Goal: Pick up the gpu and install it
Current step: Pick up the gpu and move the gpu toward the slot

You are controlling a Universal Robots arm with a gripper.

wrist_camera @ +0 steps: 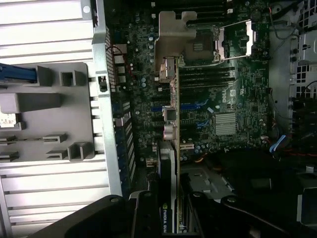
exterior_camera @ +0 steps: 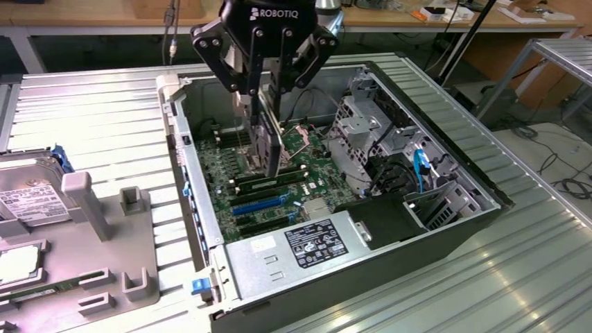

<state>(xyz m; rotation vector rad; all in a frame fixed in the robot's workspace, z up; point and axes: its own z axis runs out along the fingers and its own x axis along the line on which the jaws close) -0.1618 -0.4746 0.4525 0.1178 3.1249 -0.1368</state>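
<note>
My gripper (exterior_camera: 262, 94) is shut on the gpu (exterior_camera: 271, 139), a thin black card that hangs edge-down from the fingers over the open computer case (exterior_camera: 444, 229). Its lower edge stands well above the green motherboard (exterior_camera: 218, 166), near the memory sticks and the blue expansion slots (exterior_camera: 254, 203). In the wrist view the gpu (wrist_camera: 171, 124) runs edge-on away from my gripper (wrist_camera: 171, 203), and its silver end bracket (wrist_camera: 173, 37) is at the far end, over the board beside the processor socket. The card touches no slot.
Inside the case are the power supply (exterior_camera: 296, 243), a metal drive cage (exterior_camera: 370, 125) and blue cables (exterior_camera: 421, 166). On the exterior view's left a grey parts holder (exterior_camera: 102, 229) stands on the ribbed table with a hard drive (exterior_camera: 23, 198) in it.
</note>
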